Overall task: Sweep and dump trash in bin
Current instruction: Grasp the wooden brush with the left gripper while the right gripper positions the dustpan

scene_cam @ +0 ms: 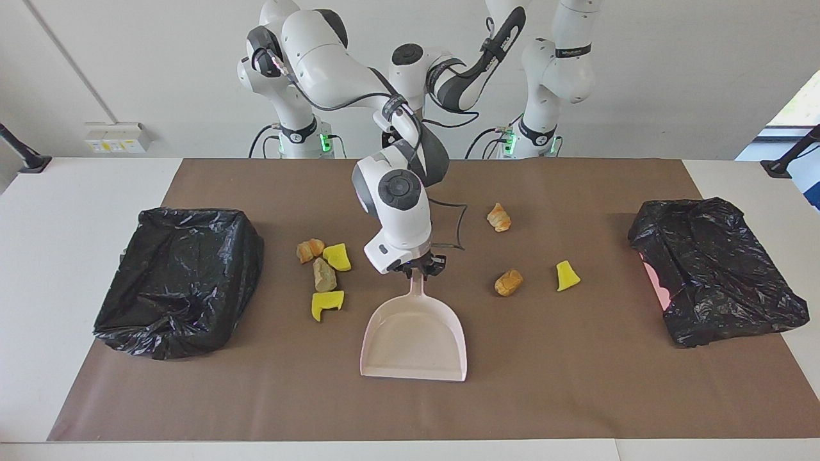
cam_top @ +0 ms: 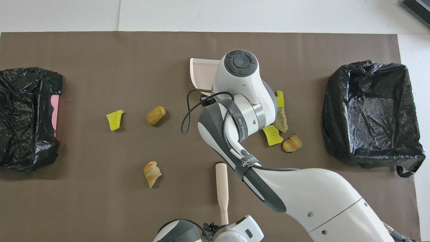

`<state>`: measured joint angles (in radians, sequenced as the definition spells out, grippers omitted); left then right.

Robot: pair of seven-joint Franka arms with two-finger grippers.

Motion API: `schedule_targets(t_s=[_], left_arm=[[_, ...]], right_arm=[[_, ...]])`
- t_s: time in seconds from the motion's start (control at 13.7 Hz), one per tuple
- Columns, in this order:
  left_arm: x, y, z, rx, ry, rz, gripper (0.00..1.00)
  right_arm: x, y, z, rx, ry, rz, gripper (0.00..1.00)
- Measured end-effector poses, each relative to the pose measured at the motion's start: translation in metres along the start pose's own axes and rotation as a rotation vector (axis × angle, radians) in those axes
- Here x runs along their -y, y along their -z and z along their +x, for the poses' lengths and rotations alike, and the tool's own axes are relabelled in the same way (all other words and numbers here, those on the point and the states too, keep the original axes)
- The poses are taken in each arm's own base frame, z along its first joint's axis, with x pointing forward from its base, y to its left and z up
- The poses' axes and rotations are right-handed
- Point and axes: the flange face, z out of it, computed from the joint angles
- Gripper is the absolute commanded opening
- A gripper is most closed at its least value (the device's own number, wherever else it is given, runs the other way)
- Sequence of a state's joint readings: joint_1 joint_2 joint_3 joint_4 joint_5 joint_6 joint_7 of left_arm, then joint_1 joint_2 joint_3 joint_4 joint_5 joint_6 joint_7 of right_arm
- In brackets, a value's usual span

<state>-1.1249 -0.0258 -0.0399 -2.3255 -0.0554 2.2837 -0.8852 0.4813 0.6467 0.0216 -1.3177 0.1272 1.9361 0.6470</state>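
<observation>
The beige dustpan (scene_cam: 415,333) lies flat mid-mat, mouth away from the robots; only a corner (cam_top: 200,70) shows from overhead. My right gripper (scene_cam: 421,267) is closing on its handle's end. Trash lies both sides: yellow wedges (scene_cam: 337,257) (scene_cam: 327,304) and lumpy chunks (scene_cam: 310,250) (scene_cam: 324,275) toward the right arm's end, two chunks (scene_cam: 499,217) (scene_cam: 508,282) and a yellow wedge (scene_cam: 566,276) toward the left arm's end. My left gripper (cam_top: 216,228) is at the end of a beige stick handle (cam_top: 221,188), hidden in the facing view.
An open bin lined with a black bag (scene_cam: 179,282) stands at the right arm's end of the brown mat (scene_cam: 576,384). A crumpled black bag over something pink (scene_cam: 714,269) sits at the left arm's end.
</observation>
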Motion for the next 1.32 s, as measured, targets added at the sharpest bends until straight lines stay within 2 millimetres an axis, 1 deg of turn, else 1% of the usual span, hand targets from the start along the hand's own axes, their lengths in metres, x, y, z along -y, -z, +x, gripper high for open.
schedule_targets(t_s=[0.07, 0.15, 0.22, 0.29, 0.37, 0.44, 0.51, 0.59, 0.66, 0.73, 0.8, 0.95, 1.02, 1.1, 1.17, 1.24, 1.32], left_arm=[[0.000, 0.000, 0.000, 0.000, 0.006, 0.001, 0.55], [0.000, 0.000, 0.000, 0.001, 0.013, 0.001, 0.40], [0.000, -0.001, 0.000, 0.001, 0.017, 0.001, 0.24], [0.000, -0.001, 0.000, 0.003, 0.019, 0.003, 0.09], [0.001, -0.002, 0.000, 0.006, 0.021, 0.008, 0.00], [0.002, -0.002, 0.000, 0.010, 0.023, 0.012, 0.00], [0.003, -0.002, 0.001, 0.012, 0.027, 0.014, 0.00], [0.005, -0.001, 0.004, 0.015, 0.035, 0.017, 0.00], [0.008, 0.004, 0.010, 0.021, 0.049, 0.023, 0.00], [0.014, 0.012, 0.020, 0.029, 0.070, 0.031, 0.00], [0.020, 0.023, 0.031, 0.034, 0.089, 0.045, 0.00], [0.038, 0.052, 0.058, 0.019, 0.122, 0.081, 0.00], [0.049, 0.067, 0.071, 0.010, 0.145, 0.088, 0.00], [0.062, 0.082, 0.084, 0.001, 0.167, 0.084, 0.00], [0.081, 0.098, 0.099, -0.009, 0.176, 0.073, 0.00], [0.104, 0.112, 0.111, -0.014, 0.177, 0.066, 0.00], [0.132, 0.127, 0.123, -0.015, 0.175, 0.062, 0.00]], right_arm=[[-0.002, 0.000, 0.001, 0.004, 0.014, -0.003, 0.00], [-0.003, 0.001, 0.002, 0.005, 0.044, -0.004, 0.00], [-0.005, 0.004, 0.003, 0.002, 0.099, -0.004, 0.00], [-0.010, 0.010, 0.005, 0.000, 0.179, -0.004, 0.00], [-0.020, 0.021, 0.009, 0.005, 0.255, -0.007, 0.00], [-0.035, 0.040, 0.013, 0.015, 0.325, -0.011, 0.00], [-0.056, 0.062, 0.018, 0.029, 0.390, -0.014, 0.00], [-0.082, 0.086, 0.023, 0.044, 0.472, -0.015, 0.00], [-0.108, 0.107, 0.027, 0.053, 0.554, -0.012, 0.00], [-0.133, 0.123, 0.031, 0.057, 0.637, -0.007, 0.00], [-0.156, 0.135, 0.033, 0.062, 0.708, -0.002, 0.00], [-0.194, 0.145, 0.038, 0.081, 0.859, -0.010, 0.00], [-0.208, 0.144, 0.041, 0.095, 0.943, -0.042, 0.00], [-0.218, 0.140, 0.042, 0.117, 1.010, -0.086, 0.00], [-0.224, 0.133, 0.041, 0.148, 1.059, -0.134, 0.00], [-0.226, 0.127, 0.036, 0.178, 1.091, -0.181, 0.00], [-0.227, 0.121, 0.031, 0.207, 1.133, -0.213, 0.00]])
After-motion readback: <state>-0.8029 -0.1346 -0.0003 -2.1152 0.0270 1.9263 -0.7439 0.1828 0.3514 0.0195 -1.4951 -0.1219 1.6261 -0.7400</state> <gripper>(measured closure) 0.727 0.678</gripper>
